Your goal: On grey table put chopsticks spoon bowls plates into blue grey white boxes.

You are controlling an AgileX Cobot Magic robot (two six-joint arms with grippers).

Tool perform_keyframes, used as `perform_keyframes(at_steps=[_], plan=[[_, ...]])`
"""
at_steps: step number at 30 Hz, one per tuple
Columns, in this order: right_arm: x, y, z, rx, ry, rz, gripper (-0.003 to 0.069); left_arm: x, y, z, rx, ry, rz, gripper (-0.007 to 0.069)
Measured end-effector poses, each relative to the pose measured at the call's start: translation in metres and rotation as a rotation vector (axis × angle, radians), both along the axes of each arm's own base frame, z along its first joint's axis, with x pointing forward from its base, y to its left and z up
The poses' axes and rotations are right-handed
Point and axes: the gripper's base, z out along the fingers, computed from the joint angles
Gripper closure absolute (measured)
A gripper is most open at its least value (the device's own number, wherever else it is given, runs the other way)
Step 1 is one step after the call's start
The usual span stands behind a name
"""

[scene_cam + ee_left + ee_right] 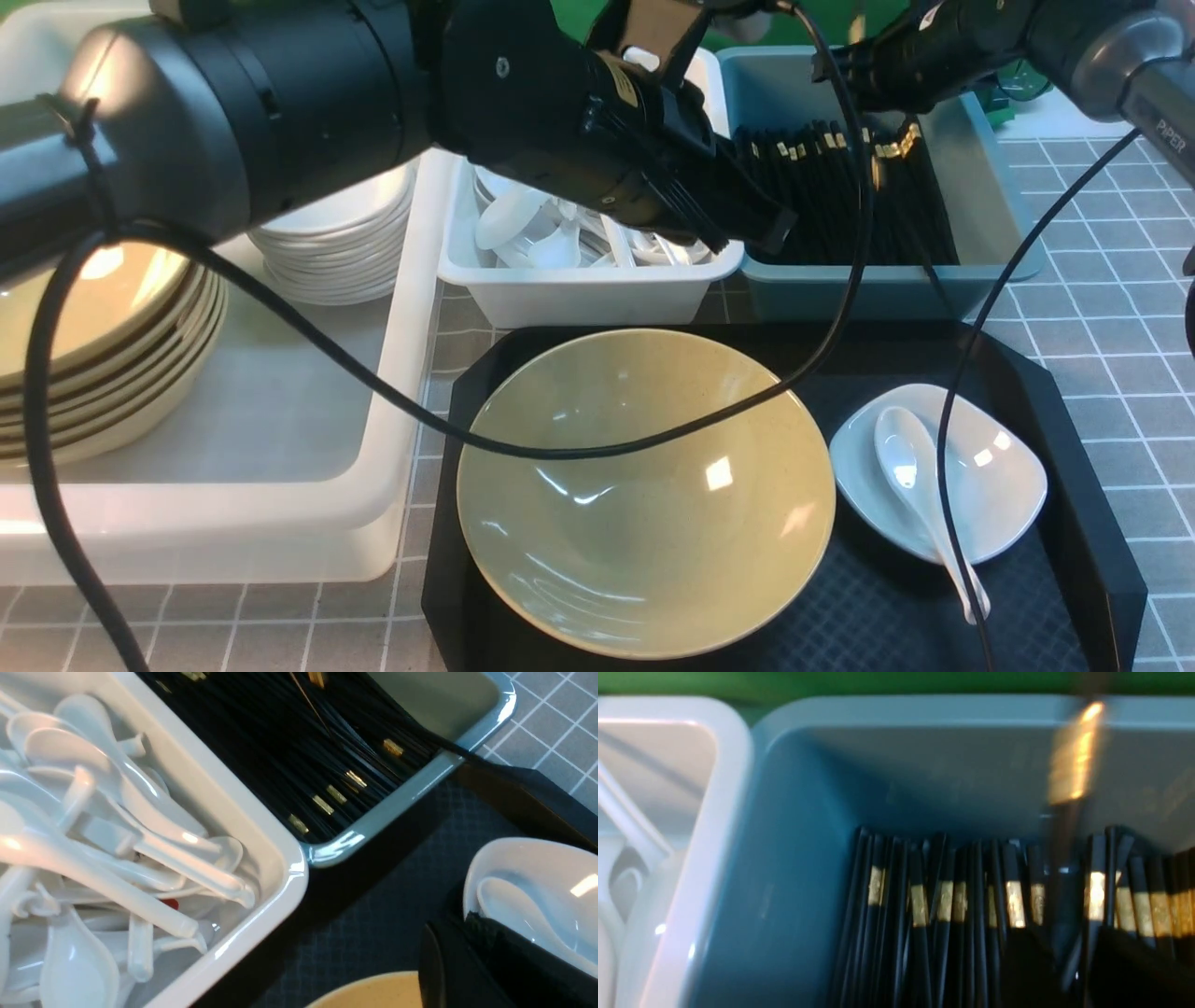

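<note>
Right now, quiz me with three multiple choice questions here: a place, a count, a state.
1. Where is the loose spoon? A in the white box; B on the small white plate; C on the grey table.
2. How many yellow bowls sit on the black tray? A one; B two; C three.
3. That bowl is: A empty; B full of chopsticks; C upside down.
B: the spoon lies across the plate. A: only one bowl sits there. A: its inside shows bare.
</note>
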Motion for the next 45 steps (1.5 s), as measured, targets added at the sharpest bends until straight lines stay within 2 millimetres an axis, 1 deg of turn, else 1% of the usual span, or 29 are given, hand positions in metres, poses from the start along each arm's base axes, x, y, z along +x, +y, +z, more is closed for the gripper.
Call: perform_keyframes(at_steps=[2, 3, 4, 5, 7, 8, 10, 11, 12, 13, 14, 17, 21, 24, 26, 29, 33, 34, 35, 36, 37, 38, 39, 40, 41, 44, 45], plan=[[-0.003, -0.001, 0.003, -0.006, 0.036, 0.004, 0.0244, -0.001, 0.000, -0.001, -0.001, 0.021, -0.002, 0.0633], [-0.003, -0.001, 0.003, -0.006, 0.036, 0.004, 0.0244, -0.001, 0.000, -0.001, -0.001, 0.023, -0.002, 0.0633], [-0.007, -0.001, 0.011, -0.012, 0.070, 0.014, 0.0159, -0.002, 0.000, -0.002, 0.002, 0.038, -0.004, 0.0633], [-0.010, -0.001, 0.018, -0.022, 0.087, 0.027, 0.0121, -0.003, 0.000, -0.002, 0.004, 0.045, -0.005, 0.0633], [-0.015, -0.001, 0.032, -0.049, 0.105, 0.062, 0.0079, -0.004, 0.000, -0.003, 0.008, 0.063, -0.008, 0.0633], [-0.021, -0.002, 0.044, -0.066, 0.121, 0.085, 0.0062, -0.005, 0.000, -0.004, 0.011, 0.069, -0.009, 0.0633], [-0.024, -0.002, 0.054, -0.075, 0.125, 0.097, 0.0058, -0.005, 0.000, -0.004, 0.011, 0.073, -0.010, 0.0633], [-0.032, -0.002, 0.065, -0.081, 0.150, 0.108, 0.0060, -0.006, 0.000, -0.003, 0.009, 0.074, -0.012, 0.0633], [-0.032, -0.002, 0.066, -0.081, 0.151, 0.108, 0.0062, -0.006, 0.000, -0.003, 0.009, 0.074, -0.012, 0.0633], [-0.037, -0.003, 0.071, -0.086, 0.167, 0.115, 0.0077, -0.007, 0.001, 0.000, 0.008, 0.067, -0.015, 0.0633], [-0.039, -0.002, 0.072, -0.092, 0.179, 0.124, 0.0091, -0.009, 0.002, 0.003, 0.008, 0.060, -0.021, 0.0633], [-0.043, -0.001, 0.059, -0.109, 0.241, 0.144, 0.0127, -0.014, 0.005, 0.011, 0.011, 0.043, -0.038, 0.0633], [-0.047, -0.001, 0.021, -0.123, 0.376, 0.161, 0.0156, -0.020, 0.010, 0.020, 0.020, 0.025, -0.060, 0.0633], [-0.049, -0.002, 0.008, -0.131, 0.420, 0.173, 0.0160, -0.022, 0.011, 0.023, 0.025, 0.010, -0.067, 0.0633], [-0.050, -0.001, 0.004, -0.142, 0.431, 0.190, 0.0165, -0.022, 0.012, 0.024, 0.039, -0.005, -0.075, 0.0633], [-0.052, -0.001, 0.010, -0.145, 0.419, 0.207, 0.0169, -0.023, 0.015, 0.027, 0.065, -0.027, -0.080, 0.0633], [-0.064, 0.000, 0.041, -0.152, 0.363, 0.240, 0.0176, -0.030, 0.024, 0.029, 0.100, -0.049, -0.084, 0.0633], [-0.076, 0.002, 0.062, -0.160, 0.328, 0.255, 0.0181, -0.036, 0.029, 0.030, 0.112, -0.053, -0.085, 0.0633], [-0.087, 0.004, 0.077, -0.170, 0.307, 0.274, 0.0186, -0.041, 0.034, 0.032, 0.118, -0.058, -0.086, 0.0633], [-0.098, 0.005, 0.085, -0.175, 0.305, 0.288, 0.0190, -0.046, 0.038, 0.034, 0.122, -0.063, -0.085, 0.0633], [-0.118, 0.007, 0.100, -0.181, 0.298, 0.309, 0.0196, -0.052, 0.044, 0.037, 0.125, -0.067, -0.086, 0.0633], [-0.133, 0.008, 0.108, -0.186, 0.302, 0.322, 0.0200, -0.057, 0.047, 0.038, 0.127, -0.066, -0.088, 0.0633], [-0.139, 0.008, 0.115, -0.187, 0.291, 0.323, 0.0202, -0.059, 0.049, 0.040, 0.126, -0.067, -0.088, 0.0633], [-0.148, 0.007, 0.113, -0.190, 0.311, 0.332, 0.0204, -0.062, 0.051, 0.040, 0.130, -0.062, -0.090, 0.0633], [-0.169, 0.006, 0.115, -0.196, 0.334, 0.347, 0.0209, -0.068, 0.056, 0.040, 0.144, -0.042, -0.096, 0.0633], [-0.211, 0.005, 0.110, -0.205, 0.396, 0.371, 0.0219, -0.075, 0.059, 0.035, 0.186, 0.016, -0.116, 0.0633], [-0.225, 0.005, 0.100, -0.207, 0.440, 0.381, 0.0223, -0.077, 0.060, 0.033, 0.211, 0.035, -0.135, 0.0633]])
